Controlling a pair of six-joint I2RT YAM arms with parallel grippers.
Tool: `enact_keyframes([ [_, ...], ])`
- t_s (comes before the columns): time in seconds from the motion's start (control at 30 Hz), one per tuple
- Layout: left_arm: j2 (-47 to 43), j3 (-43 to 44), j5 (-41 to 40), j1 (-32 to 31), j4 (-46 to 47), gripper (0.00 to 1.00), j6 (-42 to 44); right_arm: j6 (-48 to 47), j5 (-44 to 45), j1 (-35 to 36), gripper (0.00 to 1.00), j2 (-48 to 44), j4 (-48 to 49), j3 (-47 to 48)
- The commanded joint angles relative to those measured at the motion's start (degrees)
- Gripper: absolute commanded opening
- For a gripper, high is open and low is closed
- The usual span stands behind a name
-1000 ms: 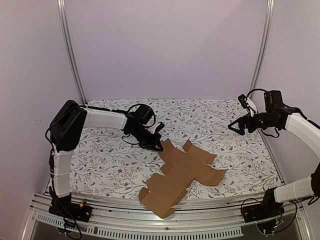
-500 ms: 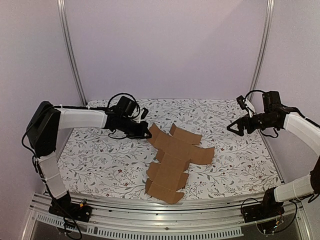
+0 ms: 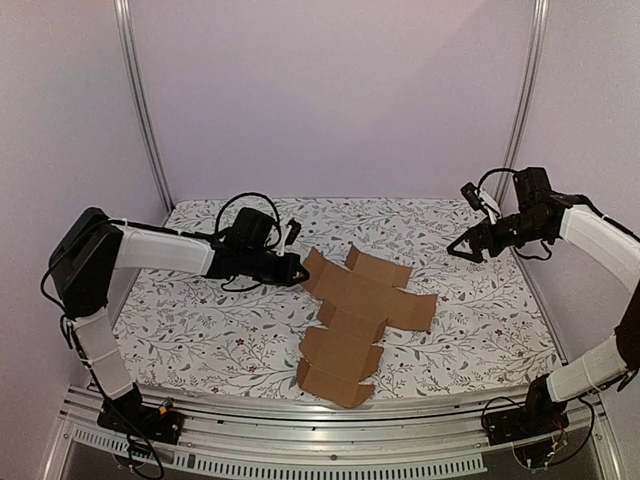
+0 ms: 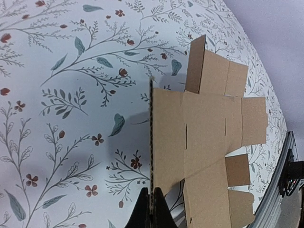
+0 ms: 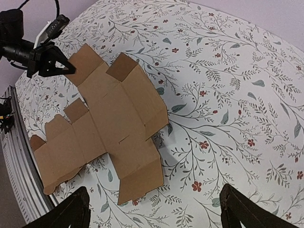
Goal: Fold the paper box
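Observation:
The paper box is a flat brown cross-shaped cardboard sheet lying on the floral table, reaching from mid-table to the near edge. My left gripper is shut on the sheet's far-left flap, whose edge stands upright between the fingers in the left wrist view. The sheet spreads to the right of that edge. My right gripper is open and empty, held above the table at the right. Its view shows the whole sheet below, with the left gripper at its far corner.
The table has a floral cloth. Metal rails run along the near edge, and upright poles stand at the back corners. Purple walls close in the back and sides.
My left gripper has swung the sheet from a diagonal lie to pointing at the near edge and shifted it slightly toward the back. My right gripper has moved a little left.

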Motion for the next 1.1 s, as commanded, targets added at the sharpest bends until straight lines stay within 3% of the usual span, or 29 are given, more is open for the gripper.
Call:
enact_keyframes([
  [0.0,-3.58,-2.51,-1.24,-2.74,8.48,0.00,4.14,-5.18,-1.33,2.29,0.91,7.73,-11.70,13.75],
  [0.2,-7.45,-6.59,-3.14,-5.96,12.92,0.00,9.57,-13.13,-5.32,4.07,0.85,28.18,-34.46,36.93],
  [0.33,-9.05,-8.22,-4.69,-7.32,13.56,0.00,11.63,-17.79,-6.64,6.70,0.89,35.58,-43.43,43.46],
  [0.47,-9.63,-9.35,-4.87,-7.68,14.28,0.00,12.25,-18.30,-5.56,9.72,0.87,36.39,-41.98,41.10],
  [0.73,-10.43,-11.08,-3.44,-7.97,17.14,0.00,12.70,-16.45,-5.30,12.93,0.69,37.08,-38.67,38.80],
  [1.07,-11.82,-12.41,0.15,-8.14,18.37,0.00,12.96,-14.21,-0.79,13.08,0.66,36.63,-33.82,39.57],
])
